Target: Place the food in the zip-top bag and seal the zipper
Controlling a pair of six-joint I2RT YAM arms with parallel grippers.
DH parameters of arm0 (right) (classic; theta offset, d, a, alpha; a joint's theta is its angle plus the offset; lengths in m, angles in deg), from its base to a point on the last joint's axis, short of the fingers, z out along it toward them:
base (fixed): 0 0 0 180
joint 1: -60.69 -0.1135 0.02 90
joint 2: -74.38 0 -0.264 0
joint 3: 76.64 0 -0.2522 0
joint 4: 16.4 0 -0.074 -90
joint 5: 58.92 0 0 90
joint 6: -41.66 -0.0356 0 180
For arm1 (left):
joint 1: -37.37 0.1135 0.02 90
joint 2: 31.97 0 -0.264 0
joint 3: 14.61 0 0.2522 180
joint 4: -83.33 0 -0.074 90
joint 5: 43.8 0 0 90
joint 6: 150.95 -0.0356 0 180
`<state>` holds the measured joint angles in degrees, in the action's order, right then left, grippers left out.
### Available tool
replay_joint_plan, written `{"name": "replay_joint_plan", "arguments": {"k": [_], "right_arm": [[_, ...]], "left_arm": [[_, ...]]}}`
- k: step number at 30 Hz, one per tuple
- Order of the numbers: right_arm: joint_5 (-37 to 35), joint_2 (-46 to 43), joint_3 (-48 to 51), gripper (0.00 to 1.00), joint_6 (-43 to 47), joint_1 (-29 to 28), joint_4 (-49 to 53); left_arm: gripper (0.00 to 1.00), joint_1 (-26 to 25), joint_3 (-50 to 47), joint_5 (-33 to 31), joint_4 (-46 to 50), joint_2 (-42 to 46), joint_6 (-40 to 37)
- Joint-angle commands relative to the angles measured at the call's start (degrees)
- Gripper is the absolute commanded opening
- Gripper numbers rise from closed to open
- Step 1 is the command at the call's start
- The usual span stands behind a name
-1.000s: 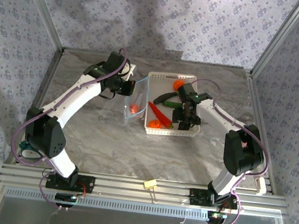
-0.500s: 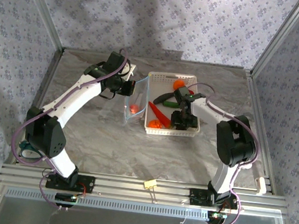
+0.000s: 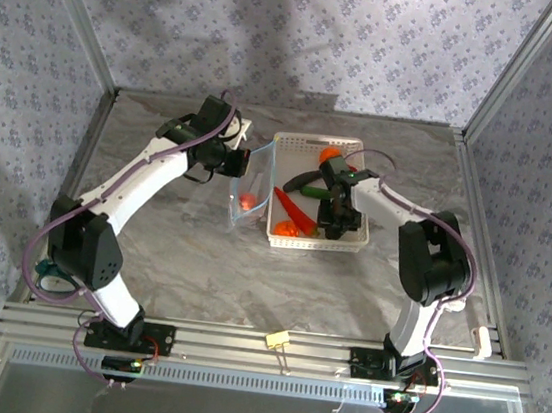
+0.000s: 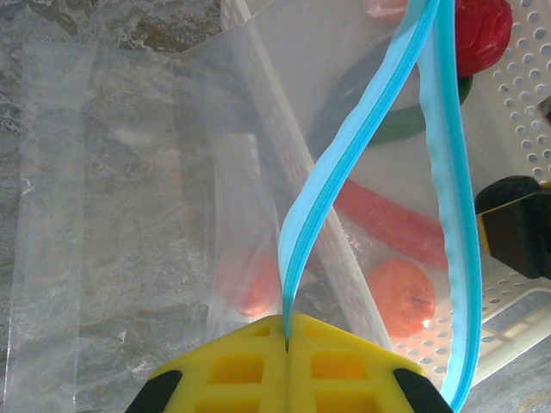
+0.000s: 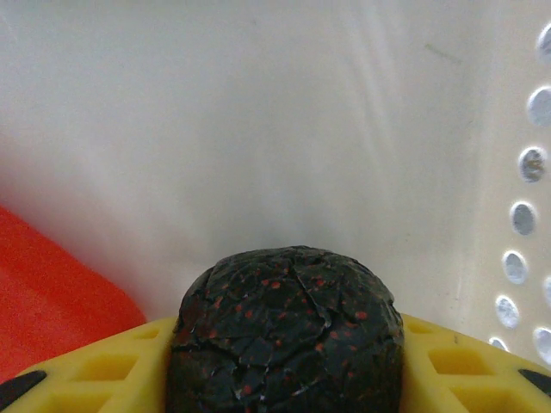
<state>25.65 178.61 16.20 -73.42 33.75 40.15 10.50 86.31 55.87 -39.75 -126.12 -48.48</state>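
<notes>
food: dark piece gripped in the basket, bag mouth pinched

right gripper [image 3: 339, 217] fingers clamp the dark piece [image 5: 288, 331] from both sides, low inside the white basket [image 3: 316, 139], with the carrot [image 3: 294, 207] just beside. left gripper [image 4: 287, 344] fingers are together, pinching the zipper [image 4: 370, 129] of the zip-top bag [image 4: 129, 172], which stands open just left of the basket. one small orange fruit [image 3: 246, 201] sits inside the bag.

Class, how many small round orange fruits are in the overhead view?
3: one fruit inside the zip-top bag, one at the basket's far end, one at its near left corner. The right arm may hide others.
</notes>
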Motion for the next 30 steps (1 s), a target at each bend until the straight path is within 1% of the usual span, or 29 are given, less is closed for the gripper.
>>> {"name": "replay_joint_plan", "arguments": {"k": [1, 3, 6, 10, 13, 17, 21, 30], "right_arm": [[-1.8, -6.3, -1.4, 0.41, 0.9, -0.4, 0.0], [-1.6, -9.2, -1.6, 0.41, 1.7, -0.7, -1.2], [-1.7, -13.6, -2.3, 0.41, 3.1, -2.8, -3.4], [-0.6, -18.8, -2.5, 0.42, 7.2, -8.9, -11.6], [1.6, -20.4, -3.5, 0.42, 9.4, -12.9, -16.7], [4.0, -20.0, -4.8, 0.43, 10.6, -16.2, -21.6], [4.2, -17.6, -6.3, 0.45, 11.5, -18.1, -22.7], [5.4, -11.6, -7.1, 0.45, 12.0, -19.7, -28.6]], "left_arm": [[0.00, 0.2, 1.1, 0.2, -0.2, -0.8, -0.8], [0.00, 0.3, 1.6, 0.2, 0.0, -0.9, -0.7], [0.00, 0.3, 2.4, 0.2, 0.3, -0.9, -0.9], [0.00, 0.3, 3.3, 0.3, 0.4, -1.4, -0.6], [0.00, 0.3, 3.8, 1.1, 0.3, -1.6, -0.4], [0.00, 0.2, 4.2, 1.7, 0.1, -1.9, -0.1], [0.00, 0.2, 4.7, 2.3, 0.1, -2.0, 0.1], [0.00, 0.2, 4.9, 3.9, -0.1, -1.6, 0.6]]}}
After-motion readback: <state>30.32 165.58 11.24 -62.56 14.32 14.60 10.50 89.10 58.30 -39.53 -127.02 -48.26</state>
